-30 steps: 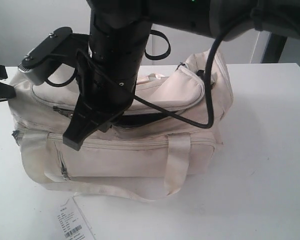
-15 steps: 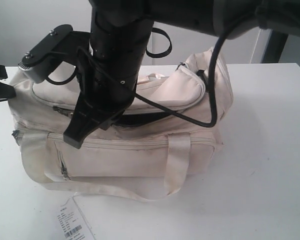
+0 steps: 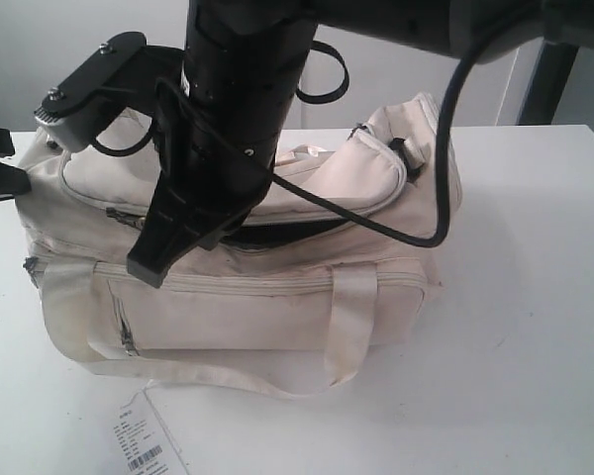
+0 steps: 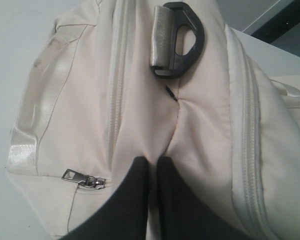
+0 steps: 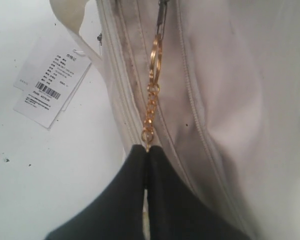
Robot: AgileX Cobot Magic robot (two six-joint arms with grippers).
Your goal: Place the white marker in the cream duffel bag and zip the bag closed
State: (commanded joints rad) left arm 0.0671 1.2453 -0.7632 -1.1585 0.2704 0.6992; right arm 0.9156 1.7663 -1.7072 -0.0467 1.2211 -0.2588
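Observation:
The cream duffel bag [image 3: 257, 309] lies on the white table [image 3: 520, 297], with a dark slit of its top opening [image 3: 282, 235] showing under the flap. My right gripper [image 5: 148, 149] reaches across to the bag's left front [image 3: 150, 269] and is shut on the end of the gold charm chain [image 5: 152, 95] that hangs from a zipper pull. My left gripper [image 4: 153, 161] is shut on a fold of the bag's cream fabric [image 4: 140, 100] at its left end [image 3: 0, 176]. The white marker is out of sight.
A flat white barcode label [image 3: 144, 442] [image 5: 50, 82] lies on the table in front of the bag. A black strap buckle [image 4: 182, 40] and a silver side zipper pull [image 4: 82, 179] sit on the bag's end. The right arm's cable [image 3: 416, 233] loops over the flap.
The right arm has risen slightly and its cable has swung to the right. Both grippers keep their holds and the bag has barely shifted.

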